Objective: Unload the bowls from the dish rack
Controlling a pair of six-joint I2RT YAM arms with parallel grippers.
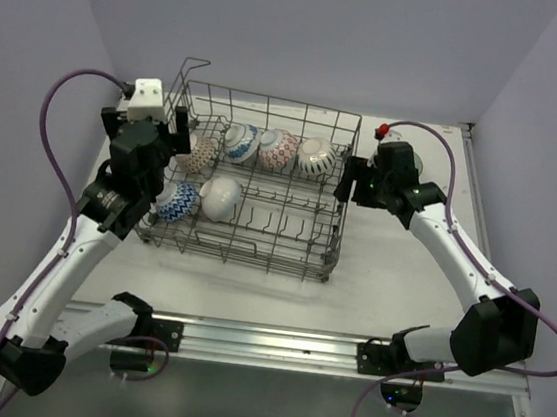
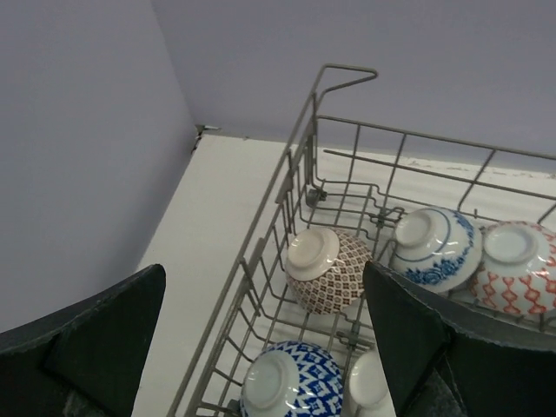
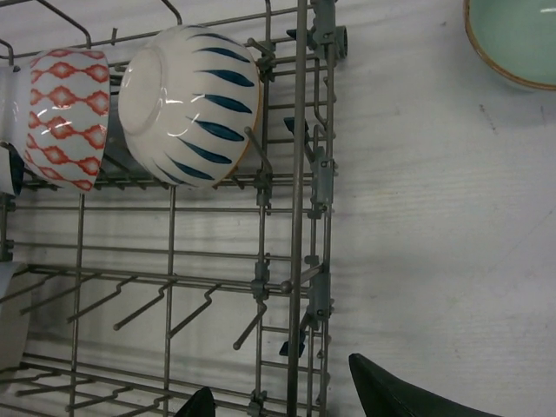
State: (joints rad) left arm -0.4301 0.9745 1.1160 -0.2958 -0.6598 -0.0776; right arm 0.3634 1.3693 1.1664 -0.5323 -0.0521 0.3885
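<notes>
The grey wire dish rack [image 1: 254,249] stands mid-table. In its back row lie a brown-patterned bowl [image 1: 199,152], a blue-and-white bowl [image 1: 241,142], a red-patterned bowl [image 1: 278,150] and a blue-striped bowl [image 1: 316,156]. In front lie a blue geometric bowl [image 1: 177,200] and a plain white bowl [image 1: 220,198]. My left gripper [image 1: 171,136] is open and empty above the rack's left wall [image 2: 287,169], over the brown bowl [image 2: 328,269] and the blue geometric bowl [image 2: 291,378]. My right gripper [image 3: 278,378] is open and empty, straddling the rack's right wall [image 3: 300,174], below the striped bowl [image 3: 191,104].
A pale green bowl [image 3: 517,35] stands upright on the table right of the rack, mostly hidden behind the right wrist in the top view. A small red part [image 1: 380,131] sits at the cable end on my right wrist. Walls close in at the left and back.
</notes>
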